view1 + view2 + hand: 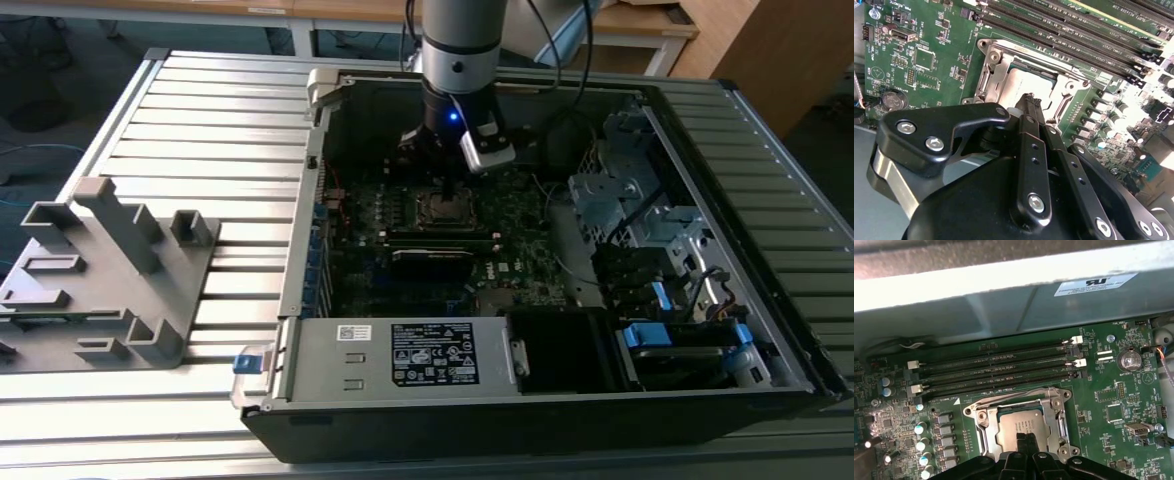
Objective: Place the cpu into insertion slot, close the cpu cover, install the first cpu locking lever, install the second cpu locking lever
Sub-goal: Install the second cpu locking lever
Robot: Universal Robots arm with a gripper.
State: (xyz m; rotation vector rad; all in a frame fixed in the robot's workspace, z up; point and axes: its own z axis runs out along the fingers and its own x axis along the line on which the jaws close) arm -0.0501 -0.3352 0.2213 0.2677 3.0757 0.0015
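The cpu, a dull silver square, sits in the insertion slot under the silvery cpu cover, directly beneath the gripper, whose fingertips are pressed together, gripping nothing

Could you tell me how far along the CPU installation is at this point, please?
The cpu already sits in the insertion slot, with the cpu cover lying framed around it, apparently closed. The gripper hovers over the chip, its fingers close together. Whether either locking lever is latched cannot be told.
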